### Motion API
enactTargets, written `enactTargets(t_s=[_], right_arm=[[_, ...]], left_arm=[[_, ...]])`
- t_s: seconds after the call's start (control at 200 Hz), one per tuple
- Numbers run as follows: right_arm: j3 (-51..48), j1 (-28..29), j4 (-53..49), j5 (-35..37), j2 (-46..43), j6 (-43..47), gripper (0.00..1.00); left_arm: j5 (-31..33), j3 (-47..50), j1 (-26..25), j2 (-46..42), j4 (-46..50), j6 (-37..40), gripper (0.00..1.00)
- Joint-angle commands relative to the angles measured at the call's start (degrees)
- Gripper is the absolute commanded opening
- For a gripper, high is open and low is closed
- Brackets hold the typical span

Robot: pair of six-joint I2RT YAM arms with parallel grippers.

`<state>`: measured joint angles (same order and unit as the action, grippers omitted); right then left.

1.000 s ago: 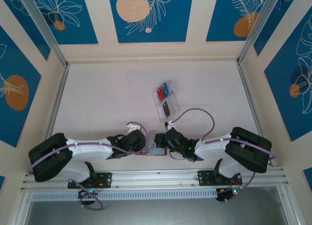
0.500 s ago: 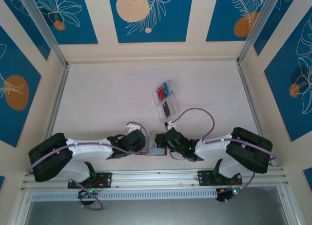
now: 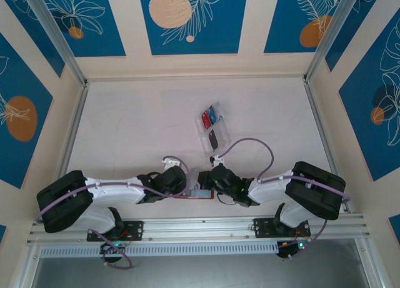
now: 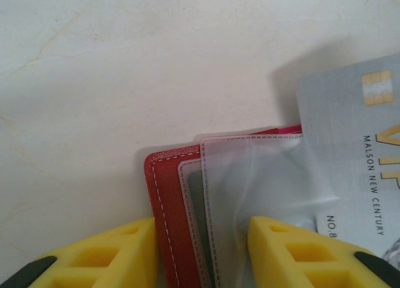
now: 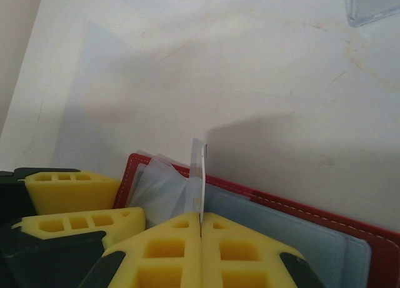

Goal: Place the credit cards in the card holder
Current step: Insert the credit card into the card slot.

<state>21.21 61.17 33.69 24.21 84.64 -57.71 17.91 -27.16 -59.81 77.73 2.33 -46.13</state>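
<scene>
Red card holder (image 4: 164,200) with white stitching, grey-blue inside; silver credit card (image 4: 350,150), gold chip; cream surface (image 4: 125,63).

Mostly covered from above by left gripper (image 3: 186,187) and right gripper (image 3: 210,185): small red wallet-like card holder (image 3: 200,193). Cut by the left wrist view's right edge: grey printed plastic card (image 4: 356,150). Clipped to one corner, right wrist view: clear plastic tray (image 5: 375,4).

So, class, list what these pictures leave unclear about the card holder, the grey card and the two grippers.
The grey card: left wrist view, print cut off by the frame edge; right wrist view, edge-on in the shut right gripper.
The left gripper: left wrist view, whether its fingers pinch the card holder; contact lies below the frame.
Top view: card holder largely covered by both grippers.
</scene>
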Motion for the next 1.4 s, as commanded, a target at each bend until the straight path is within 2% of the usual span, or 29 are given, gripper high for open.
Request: enactTargets(t_s=[0.0, 0.32, 0.72, 0.85, 1.396], right_arm=[[0.4, 0.5, 1.1, -1.6, 1.7, -0.9, 0.00], [-1.7, 1.8, 1.9, 0.2, 1.2, -5.8, 0.00], [-4.1, 3.4, -2.7, 2.5, -1.3, -11.6, 0.00], [-4.5, 4.1, -5.3, 3.6, -3.0, -12.2, 0.00], [-4.6, 5.2, -4.0, 0.9, -0.7, -12.4, 0.00]], left_arm=[[-4.2, 1.7, -0.6, 2.9, 2.8, -0.5, 0.41], [-3.9, 1.8, -0.6, 2.4, 2.9, -0.6, 0.42], [-3.1, 2.2, -0.7, 1.0, 4.0, -1.1, 0.43], [-3.2, 2.3, -0.7, 0.9, 3.9, -1.1, 0.43], [-3.1, 1.9, -0.7, 0.8, 4.5, -0.8, 0.44]])
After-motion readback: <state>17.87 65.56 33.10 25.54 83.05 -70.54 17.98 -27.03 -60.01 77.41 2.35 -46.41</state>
